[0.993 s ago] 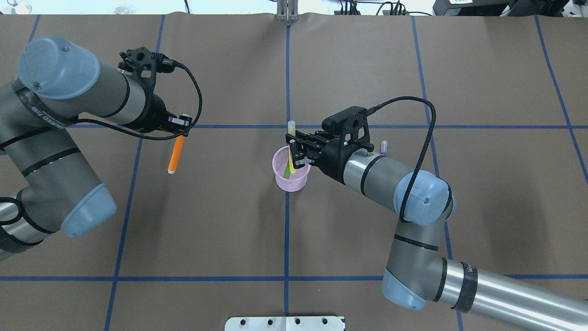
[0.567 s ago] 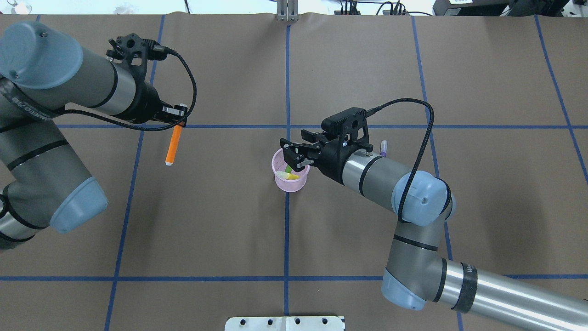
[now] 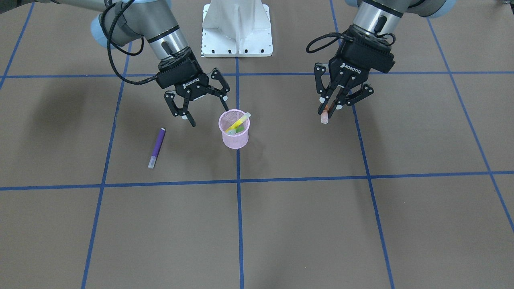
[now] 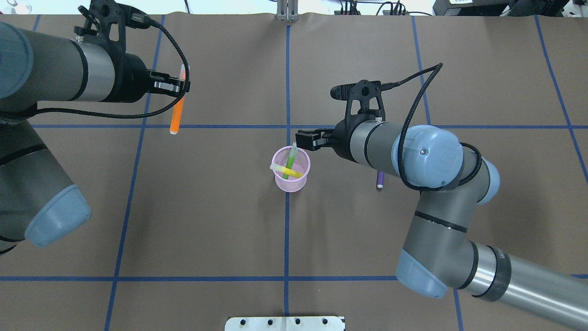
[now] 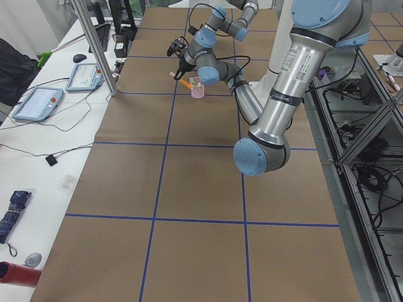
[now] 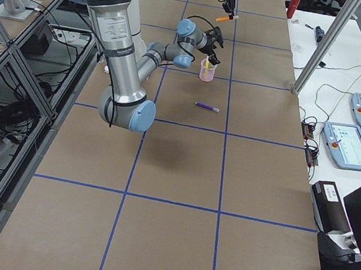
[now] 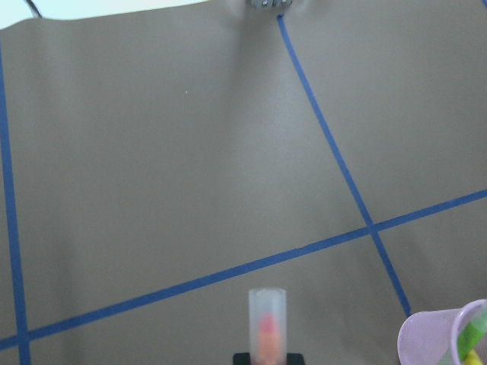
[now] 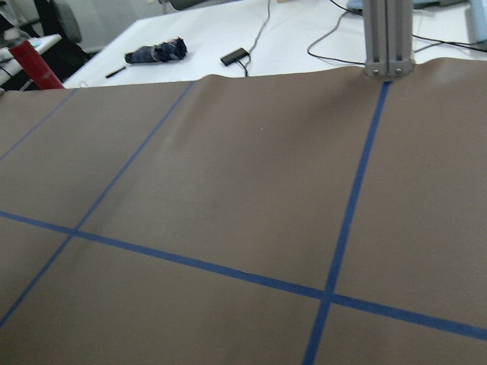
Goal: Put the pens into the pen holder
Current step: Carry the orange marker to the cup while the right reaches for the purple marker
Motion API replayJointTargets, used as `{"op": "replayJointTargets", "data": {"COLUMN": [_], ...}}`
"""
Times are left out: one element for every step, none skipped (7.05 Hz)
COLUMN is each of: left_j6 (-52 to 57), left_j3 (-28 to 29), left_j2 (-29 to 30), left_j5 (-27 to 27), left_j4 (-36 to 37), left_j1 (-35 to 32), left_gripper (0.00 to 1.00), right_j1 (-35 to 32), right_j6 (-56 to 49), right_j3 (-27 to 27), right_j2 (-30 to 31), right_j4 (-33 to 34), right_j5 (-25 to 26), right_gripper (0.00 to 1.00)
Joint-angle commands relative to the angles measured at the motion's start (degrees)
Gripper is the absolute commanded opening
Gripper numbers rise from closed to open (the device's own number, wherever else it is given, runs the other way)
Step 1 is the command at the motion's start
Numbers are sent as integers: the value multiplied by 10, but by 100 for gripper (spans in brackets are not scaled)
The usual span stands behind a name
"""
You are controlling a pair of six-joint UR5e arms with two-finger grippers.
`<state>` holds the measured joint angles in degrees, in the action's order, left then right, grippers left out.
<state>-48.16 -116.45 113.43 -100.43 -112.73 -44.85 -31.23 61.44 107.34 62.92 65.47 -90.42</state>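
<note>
— Status, right gripper (image 3: 209, 114)?
— Empty, jaws spread; yellow pen (image 4: 289, 173) now dropped into the cup (image 4: 290, 185) just beside its fingertips.
— And left gripper (image 3: 331, 105)?
— Clamps orange pen (image 4: 176, 115), apparently lifted. The purple pen (image 3: 157, 145) remains out.

Across the pen holder (image 3: 235, 140) mouth, two slanted pens (image 3: 237, 122) (perhaps half free); right pincer (image 3: 209, 116) alongside.

A brown paper-covered table (image 4: 206, 220) is crossed by a grid of blue tape lines (image 4: 286, 239). A white bench runs along one side of it, holding grey touchscreen pendants (image 5: 36, 104) and a folded dark umbrella (image 5: 12, 211). Silver aluminium posts (image 5: 94, 47) rise at its edges.
</note>
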Motion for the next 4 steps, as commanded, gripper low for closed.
{"op": "replayJointTargets", "data": {"left_j6": [-9,-45,-80,-104], "left_j3": [7,11,21,60], "left_j2": [-8,-11,-10,-5], "left_j5": [90,151,201,275], "left_j4": [-98,-154,-210,-292], "left_j1": [19,46,78,133], "left_gripper": [0,0,0,0], "right_j1": [-104,-115,-115,-115], "right_j6": [8,6,6,9], "right_j3": [10,7,-4,-28], "right_j2": [3,4,5,9], "right_j4": [174,216,227,224], "right_j5": [-192,-226,-232,-235], "right_gripper": [100,100,100,100]}}
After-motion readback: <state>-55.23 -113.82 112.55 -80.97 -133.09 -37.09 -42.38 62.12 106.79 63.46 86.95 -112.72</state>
